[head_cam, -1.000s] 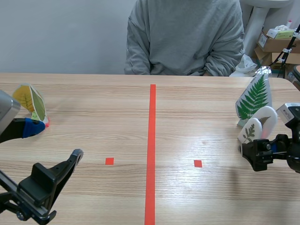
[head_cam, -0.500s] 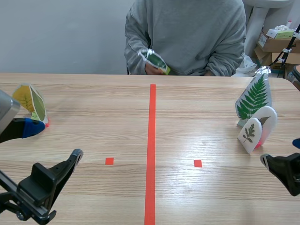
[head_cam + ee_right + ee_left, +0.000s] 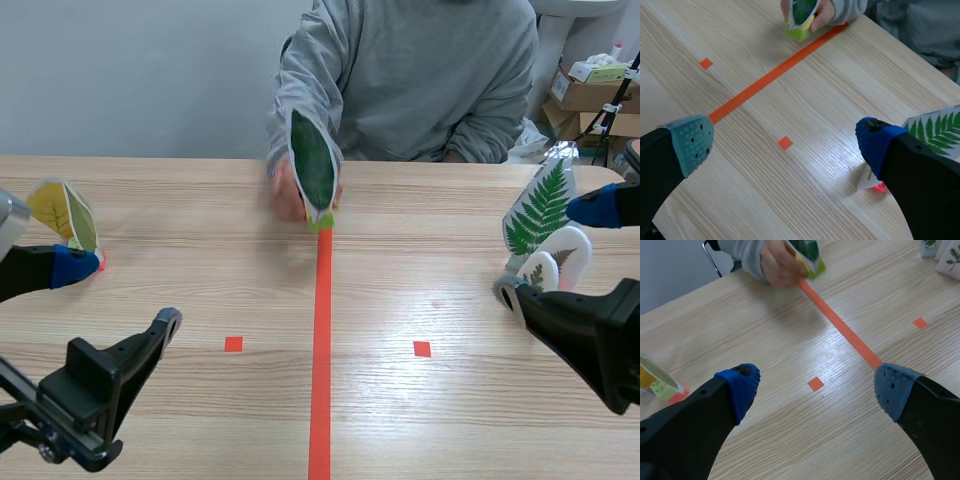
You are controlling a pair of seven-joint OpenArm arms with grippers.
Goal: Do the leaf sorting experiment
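A: Wood table (image 3: pixel 715 325) fills the left wrist view. How do the left gripper (image 3: pixel 817 387) fingers stand?

B: Spread wide, one blue pad (image 3: pixel 742 382) on each side. There is nothing in their hold, only bare table and a small orange square (image 3: pixel 815 384) between them.

A: And the leaf card?

B: Well ahead of that gripper. A person's hand (image 3: pixel 777 262) holds the dark green leaf card (image 3: pixel 807 247), and its lime base sits at the far end of the orange line (image 3: pixel 840 325). I cannot tell whether the base touches the table.

A: The right wrist view?

B: The right gripper (image 3: pixel 782 140) is open even wider and holds nothing. One of its pads is grey-green and the other blue. The line and another square lie between its fingers. The hand and leaf card are far ahead, again at the line's end. A fern card (image 3: pixel 935 131) stands just beside the blue-padded finger, partly hidden by it.

A: The scene view?

B: A person in a grey sleeve (image 3: pixel 305 90) sits across the table. The leaf card stands upright in the hand over the line's far end, midway between the two arms. The left arm is held well above the table on its side with its fingers parted. A yellow card (image 3: pixel 62 215) stands just beside its outer finger, and I cannot tell whether they touch. The right arm is raised on its side and also open. The fern card and small white cards (image 3: pixel 548 272) stand near its fingertips, held by nothing.
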